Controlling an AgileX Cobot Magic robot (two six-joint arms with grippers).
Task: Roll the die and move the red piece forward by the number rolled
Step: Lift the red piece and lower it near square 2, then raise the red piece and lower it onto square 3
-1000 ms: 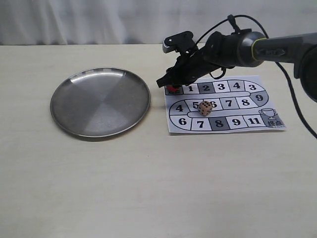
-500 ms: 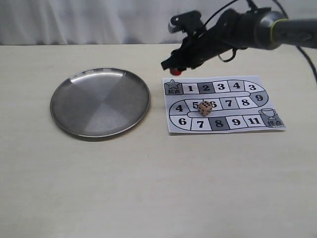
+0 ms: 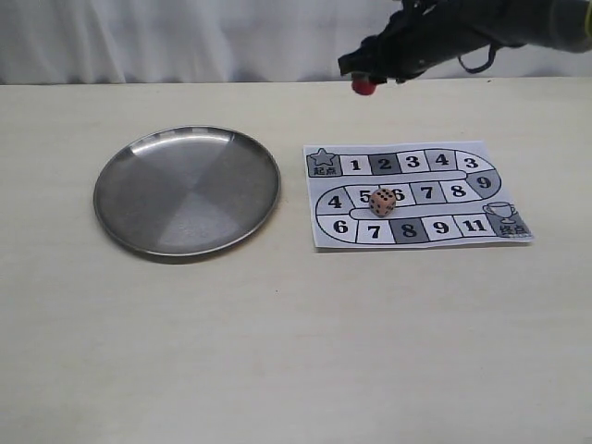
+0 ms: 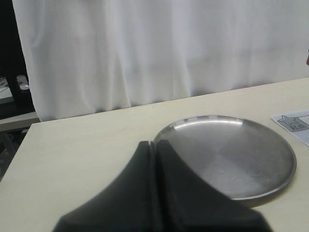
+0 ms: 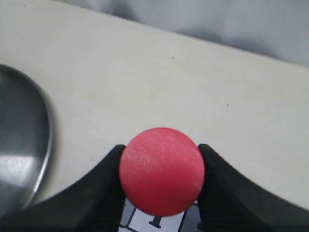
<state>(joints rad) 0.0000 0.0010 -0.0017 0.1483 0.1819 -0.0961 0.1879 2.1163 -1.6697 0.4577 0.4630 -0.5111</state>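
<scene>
The red piece (image 3: 363,86) hangs high above the table, behind the board's far left corner, held in my right gripper (image 3: 365,79). The right wrist view shows the red piece (image 5: 161,170) end-on, pinched between the two black fingers (image 5: 108,186), with the square marked 1 below it. The die (image 3: 382,201) rests on the printed board (image 3: 499,190) between squares 5 and 6, several dark pips showing on top. My left gripper (image 4: 155,143) is shut with nothing in it, held high above the table; it is out of the exterior view.
A round steel plate (image 3: 187,190) lies left of the board, also seen as the plate (image 4: 270,159) in the left wrist view. A white curtain (image 3: 166,37) hangs behind the table's far edge. The board's start square (image 3: 321,163) has nothing on it.
My right gripper has lifted the red piece off the start square and carried it up and to the right. The die and the plate have stayed put.
</scene>
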